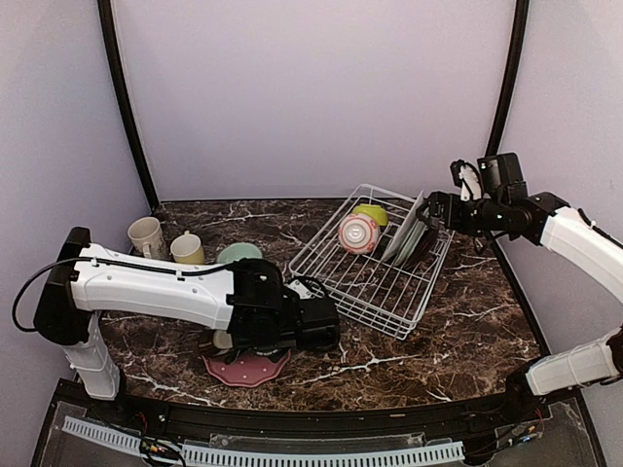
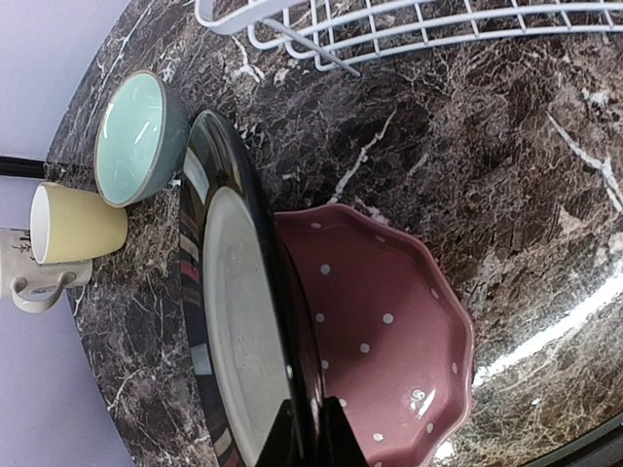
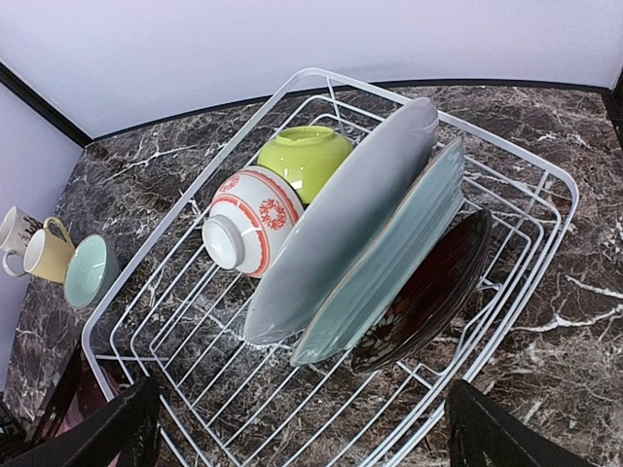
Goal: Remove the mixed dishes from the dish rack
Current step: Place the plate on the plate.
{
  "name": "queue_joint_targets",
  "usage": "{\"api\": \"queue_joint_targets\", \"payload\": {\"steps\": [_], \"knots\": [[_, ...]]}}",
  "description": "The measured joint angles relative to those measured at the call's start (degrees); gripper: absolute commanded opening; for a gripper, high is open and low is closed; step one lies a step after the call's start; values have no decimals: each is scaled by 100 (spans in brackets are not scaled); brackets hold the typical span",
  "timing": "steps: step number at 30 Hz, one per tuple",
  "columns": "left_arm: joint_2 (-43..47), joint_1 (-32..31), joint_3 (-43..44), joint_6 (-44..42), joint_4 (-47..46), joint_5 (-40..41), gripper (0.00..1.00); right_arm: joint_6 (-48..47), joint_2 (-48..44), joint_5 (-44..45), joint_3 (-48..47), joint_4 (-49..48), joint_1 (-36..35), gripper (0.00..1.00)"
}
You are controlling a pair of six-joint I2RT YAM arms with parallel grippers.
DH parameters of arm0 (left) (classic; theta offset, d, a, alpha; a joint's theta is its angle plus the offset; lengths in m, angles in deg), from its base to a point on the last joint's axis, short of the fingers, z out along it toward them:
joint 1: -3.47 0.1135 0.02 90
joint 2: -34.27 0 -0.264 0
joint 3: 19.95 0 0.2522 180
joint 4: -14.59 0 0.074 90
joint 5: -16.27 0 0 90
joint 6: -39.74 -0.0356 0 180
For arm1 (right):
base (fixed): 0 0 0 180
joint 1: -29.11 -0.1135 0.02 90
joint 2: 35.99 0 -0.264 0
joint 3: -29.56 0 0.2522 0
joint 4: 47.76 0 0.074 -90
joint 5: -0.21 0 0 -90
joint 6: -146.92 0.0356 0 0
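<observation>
Since the left claw (image 2: 310,440) is clamped on the rim of the black plate (image 2: 234,311), held steeply tilted right beside the pink dotted plate (image 2: 389,331) at 7 o'clock on the table (image 1: 467,331), main risk is a chip. If it's released too high or at this angle, it prob. slides off the pink one or rolls. The thin rim grip could also slip.

Right claw (image 1: 433,210) is spread wide, holding nothing, above the 3 o'clock end of the rack (image 1: 360,292). The rack sits at 2 o'clock w/ 3 leaning plates (image 3: 389,258), a lime bowl (image 3: 305,156) & a striped bowl (image 3: 248,219) inside. Pulling one plate may topple the others.

A beige mug (image 1: 146,236), yellow mug (image 1: 187,249) & mint bowl (image 1: 238,253) stand at 10 o'clock.

Can't tell if the black plate touches the pink one. Top view hides the black plate under the arm, & the darkest plate's pattern is unclear.
</observation>
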Motion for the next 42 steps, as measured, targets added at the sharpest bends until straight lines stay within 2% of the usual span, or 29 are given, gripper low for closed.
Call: {"api": "queue_joint_targets", "payload": {"steps": [5,12,20,27,36,38,42], "knots": [[-361,-131,0,249,181,127,2,0,15,0,59,-39,0,99],[-389,-160,-199,247,-44,87,23,4,37,0,127,-76,0,99],[-389,-166,-579,0,-597,-426,30,17,37,4,201,-111,0,99],[-389,-166,-664,-131,-890,-708,49,20,37,7,212,-131,0,99],[-264,-164,-841,-446,-1329,-984,60,13,37,31,212,-138,0,99],[-96,-151,-905,-562,-1449,-1067,71,11,37,57,212,-133,0,99],[402,-90,-1036,-826,-1755,-1290,85,7,35,107,212,-118,0,99]]}}
